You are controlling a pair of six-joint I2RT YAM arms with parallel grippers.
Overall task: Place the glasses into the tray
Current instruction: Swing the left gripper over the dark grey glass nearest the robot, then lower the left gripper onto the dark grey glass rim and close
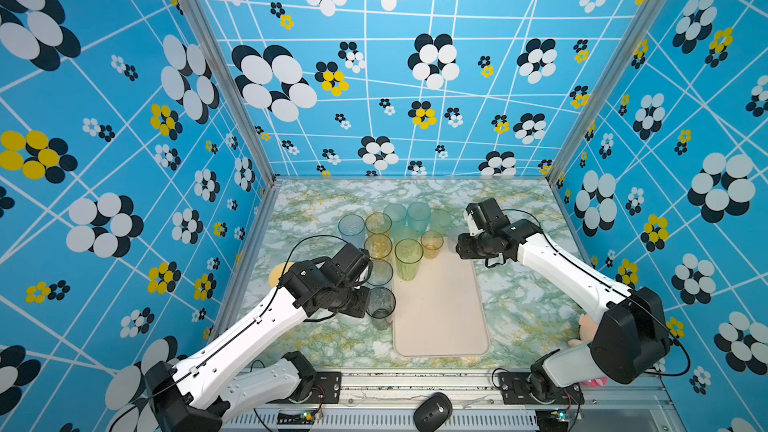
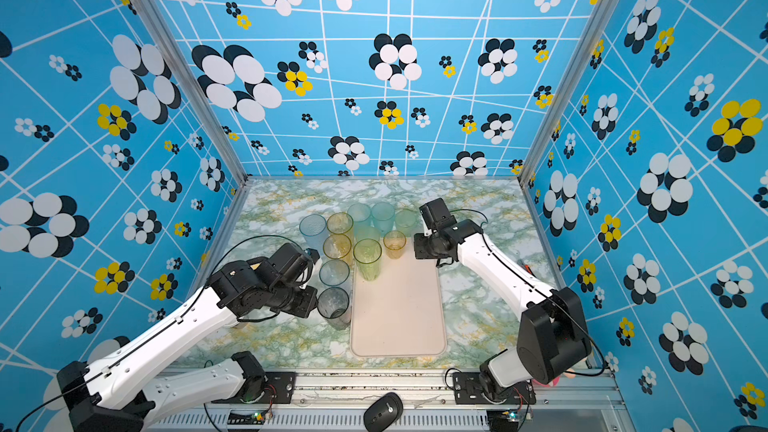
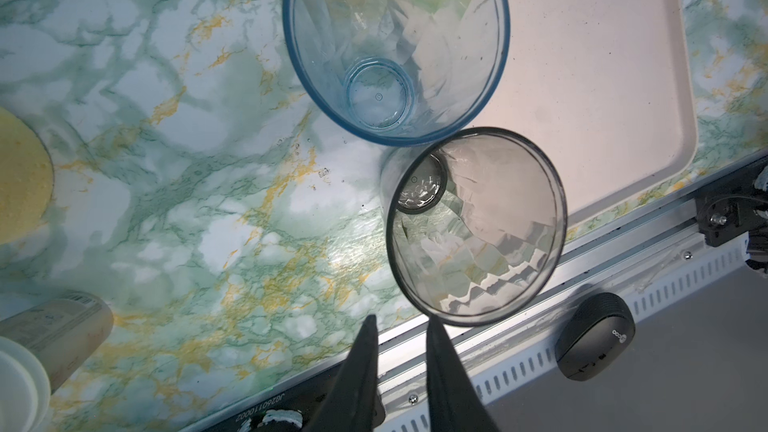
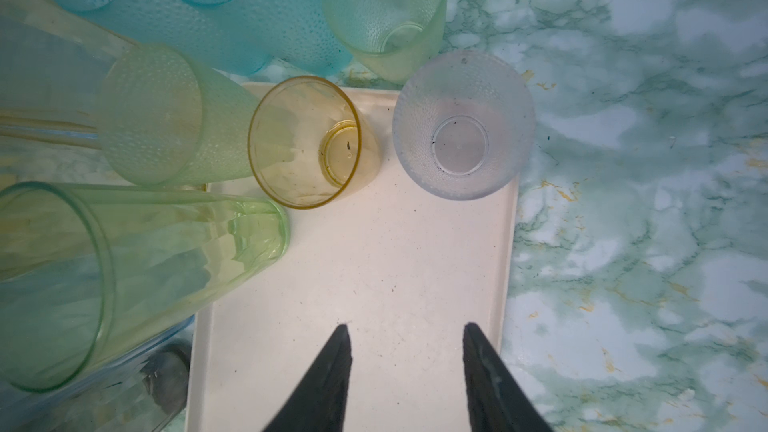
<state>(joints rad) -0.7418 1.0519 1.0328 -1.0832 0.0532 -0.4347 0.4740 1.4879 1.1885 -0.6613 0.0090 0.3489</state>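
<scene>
My left claw [image 3: 401, 326] stands narrowly parted and empty beside the smoky grey translucent tumbler [image 1: 380, 309], which sits on the marbled worktop [image 1: 519, 305] just beside the pale cream rectangular tray [image 1: 440, 317]; my right claw [image 4: 407, 326] hangs spread, empty, above that tray.

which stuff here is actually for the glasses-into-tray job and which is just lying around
For the job:
tinted glasses, e.g. tall green glass, smoky grey glass
tray

Lying about:
yellow disc
black mouse
white lid
pink object
</scene>
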